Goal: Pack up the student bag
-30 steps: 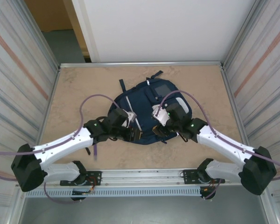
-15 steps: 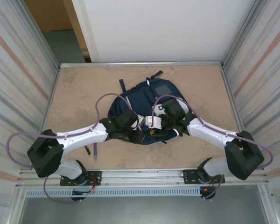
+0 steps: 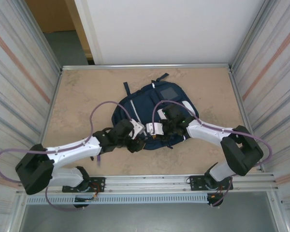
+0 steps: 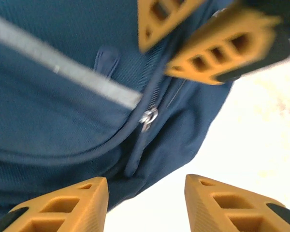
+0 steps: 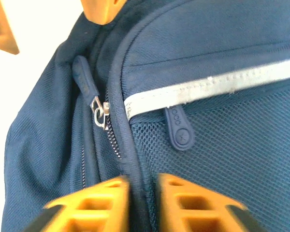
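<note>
Table (image 3: 77, 96): right tool (image 5: 140, 186) pinches student bag (image 5: 222, 140).

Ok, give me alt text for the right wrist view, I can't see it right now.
The right gripper has its orange fingers closed on a raised navy seam of the student bag. A silver zipper pull sits just up and left of them in the picture, and a grey reflective stripe crosses the fabric above.
</note>
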Motion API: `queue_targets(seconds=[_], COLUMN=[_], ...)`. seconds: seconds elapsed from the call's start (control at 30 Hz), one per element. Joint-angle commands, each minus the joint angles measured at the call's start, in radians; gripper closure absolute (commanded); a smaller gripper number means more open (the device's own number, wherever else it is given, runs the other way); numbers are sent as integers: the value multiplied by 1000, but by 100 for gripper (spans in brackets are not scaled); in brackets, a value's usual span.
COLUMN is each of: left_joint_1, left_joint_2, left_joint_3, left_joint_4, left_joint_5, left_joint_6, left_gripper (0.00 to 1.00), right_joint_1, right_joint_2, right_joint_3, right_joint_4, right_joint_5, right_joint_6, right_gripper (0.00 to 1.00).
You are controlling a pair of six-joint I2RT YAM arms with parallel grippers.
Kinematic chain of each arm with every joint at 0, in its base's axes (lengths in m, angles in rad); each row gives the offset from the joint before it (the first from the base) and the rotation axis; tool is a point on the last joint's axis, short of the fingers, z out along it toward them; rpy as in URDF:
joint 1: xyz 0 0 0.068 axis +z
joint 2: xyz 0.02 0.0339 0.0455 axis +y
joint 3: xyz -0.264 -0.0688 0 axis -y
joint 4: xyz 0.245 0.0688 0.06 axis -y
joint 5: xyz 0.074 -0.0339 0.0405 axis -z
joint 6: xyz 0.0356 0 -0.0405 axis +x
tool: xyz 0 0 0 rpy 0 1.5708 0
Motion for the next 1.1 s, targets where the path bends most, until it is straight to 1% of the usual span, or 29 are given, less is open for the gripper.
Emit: queue_targets(seconds=[0.0, 0.07, 0.2, 0.27, 0.33, 0.4, 0.5, 0.53, 0.6, 0.7, 0.77, 0.9, 1.0, 1.07], left_joint_1=[8, 12, 21, 21, 24, 31, 32, 32, 32, 29, 14, -24, -28, -31], left_joint_2=[-78, -121, -189, -223, -233, -226, -208, -202, -181, -133, -113, -77, -54, -52], left_joint_3=[-57, -115, -273, -336, -348, -326, -291, -288, -291, -304, -289, -259, -223, -217], left_joint_4=[180, 251, 481, 578, 598, 569, 548, 559, 611, 715, 720, 718, 654, 645], left_joint_5=[30, 6, 70, 28, -11, 0, 52, 66, 65, 62, 23, -102, -194, -217], left_joint_6=[181, 263, 465, 503, 528, 541, 511, 482, 403, 313, 283, 279, 255, 246], left_gripper=[54, 53, 51, 43, 40, 40, 41, 41, 41, 46, 49, 49, 52, 54], right_joint_1=[-14, -53, -120, -135, -137, -131, -116, -111, -98, -78, -68, -43, -25, -7], right_joint_2=[-23, -62, -113, -127, -129, -128, -127, -126, -130, -149, -158, -170, -178, -181], right_joint_3=[20, 11, 0, -4, -8, -12, -12, -9, -8, -29, -43, -51, -67, -72], right_joint_4=[25, 69, 100, 101, 107, 118, 137, 142, 159, 210, 237, 268, 313, 334], right_joint_5=[-30, -101, -194, -223, -237, -243, -235, -227, -201, -167, -138, -82, -38, -3], right_joint_6=[47, 99, 147, 149, 149, 155, 169, 177, 187, 230, 249, 295, 354, 384], right_gripper=[98, 100, 100, 100, 100, 100, 100, 100, 100, 100, 100, 100, 100, 100])
